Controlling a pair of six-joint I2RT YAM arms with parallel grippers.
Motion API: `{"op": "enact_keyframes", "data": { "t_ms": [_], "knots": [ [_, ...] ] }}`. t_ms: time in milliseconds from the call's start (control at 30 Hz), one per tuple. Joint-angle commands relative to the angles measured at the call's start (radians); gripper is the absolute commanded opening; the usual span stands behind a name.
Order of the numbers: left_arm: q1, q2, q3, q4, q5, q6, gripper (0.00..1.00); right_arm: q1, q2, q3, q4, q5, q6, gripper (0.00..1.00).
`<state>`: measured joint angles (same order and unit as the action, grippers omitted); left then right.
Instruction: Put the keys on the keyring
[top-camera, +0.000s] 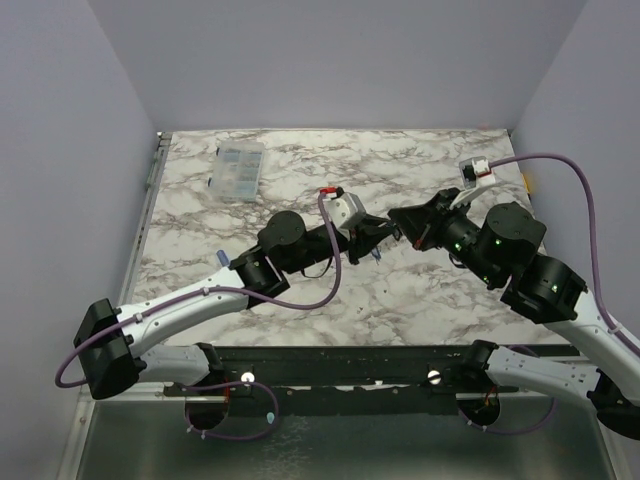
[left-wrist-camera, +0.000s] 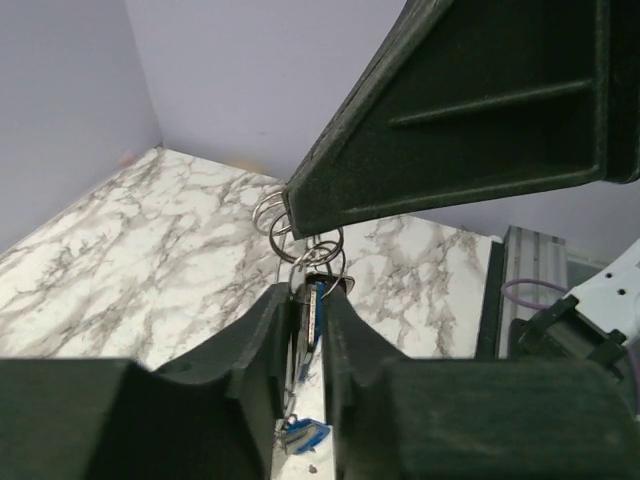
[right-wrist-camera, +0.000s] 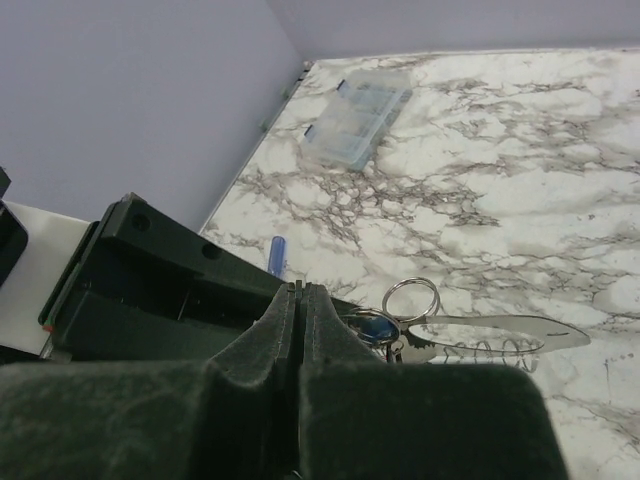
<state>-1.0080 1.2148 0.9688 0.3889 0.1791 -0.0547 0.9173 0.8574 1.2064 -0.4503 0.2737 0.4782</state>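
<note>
At frame centre the right gripper (right-wrist-camera: 300, 300), pressed together, apparently clamps the keyring (right-wrist-camera: 411, 282) while the left gripper (left-wrist-camera: 308, 295) closes on a blue key (left-wrist-camera: 317, 315), threading unfinished; a second key (left-wrist-camera: 300, 435) hangs from the keyring below.

We record a white table (top-camera: 400, 300) with grey-brown veining, plain lavender walls (top-camera: 330, 60), a silver-grey keyring (left-wrist-camera: 277, 213) and blue-headed keys (left-wrist-camera: 316, 302).

Your left arm (top-camera: 185, 303) and right arm (top-camera: 562, 300): white shells, black joints, a purple cable (top-camera: 548, 155) looped along each. Left gripper (left-wrist-camera: 310, 295) fingers (left-wrist-camera: 250, 345): matte black, grainy plastic.
</note>
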Motion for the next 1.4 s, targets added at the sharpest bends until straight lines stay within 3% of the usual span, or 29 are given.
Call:
{"op": "enact_keyframes", "data": {
  "t_ms": [0,100,467,500,600,700,733,833,1067,1367],
  "knots": [
    [0.002,0.013,-0.022,0.070,-0.023,0.003,0.16,0.003,0.000,0.041,0.033,-0.013,0.001,0.01],
    [0.001,0.011,-0.033,0.097,-0.035,0.004,0.00,0.003,0.001,0.041,0.032,-0.013,0.001,0.01],
    [0.001,-0.013,-0.076,0.122,-0.023,0.012,0.00,0.003,0.010,0.045,0.028,-0.004,0.005,0.01],
    [0.001,-0.014,-0.077,0.121,-0.008,0.011,0.06,0.003,0.012,0.045,0.028,-0.005,0.006,0.01],
    [0.000,-0.017,-0.080,0.120,0.053,0.006,0.45,0.003,0.018,0.045,0.031,-0.011,0.005,0.00],
    [0.000,-0.021,-0.076,0.121,0.074,-0.017,0.66,0.003,0.017,0.044,0.032,-0.011,0.006,0.01],
    [-0.001,-0.022,-0.074,0.120,0.077,-0.025,0.69,0.003,0.018,0.044,0.032,-0.013,0.005,0.01],
    [0.000,-0.026,-0.063,0.120,0.074,-0.038,0.69,0.003,0.017,0.044,0.030,-0.014,0.005,0.01],
    [-0.001,-0.038,-0.035,0.117,0.045,-0.054,0.53,0.004,0.016,0.039,0.032,-0.019,0.008,0.01],
    [0.002,-0.054,-0.003,0.033,0.066,-0.024,0.50,0.003,0.014,0.045,0.031,-0.031,0.007,0.00]
  ]
}}
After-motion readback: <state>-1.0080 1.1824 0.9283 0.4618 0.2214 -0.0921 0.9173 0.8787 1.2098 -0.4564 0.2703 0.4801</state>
